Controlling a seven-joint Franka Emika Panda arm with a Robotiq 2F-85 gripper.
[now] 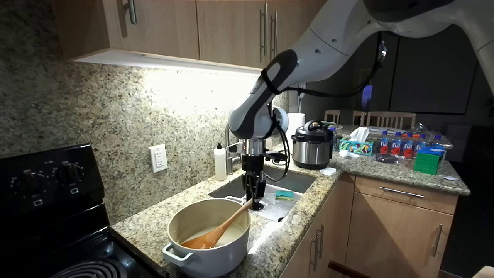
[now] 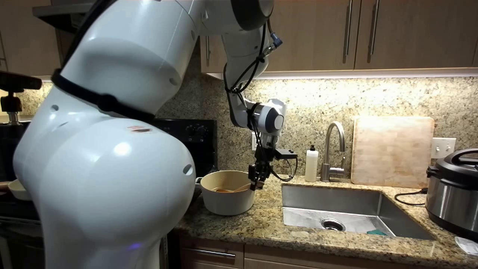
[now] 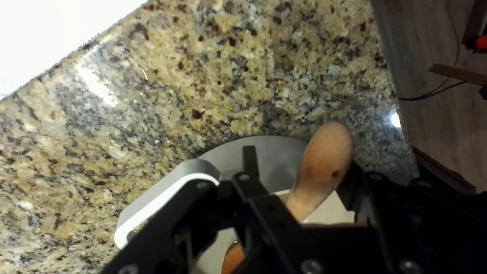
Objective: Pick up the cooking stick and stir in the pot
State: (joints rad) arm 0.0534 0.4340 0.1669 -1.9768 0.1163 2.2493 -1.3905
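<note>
While my fingers (image 3: 253, 186) stand parted, the handle of the stick (image 1: 222, 228) between them, its head down in the pot (image 1: 224, 258), on the surface (image 1: 142, 231), near its edge beside the stove (image 1: 58, 189).

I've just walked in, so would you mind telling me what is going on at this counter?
A robot arm has its gripper open around the handle of a wooden spoon, with a gap on one side, so it probably has no grip for stirring yet. The spoon leans in the pot, handle end sticking out, and the pot stands on the counter beside the stove.
</note>
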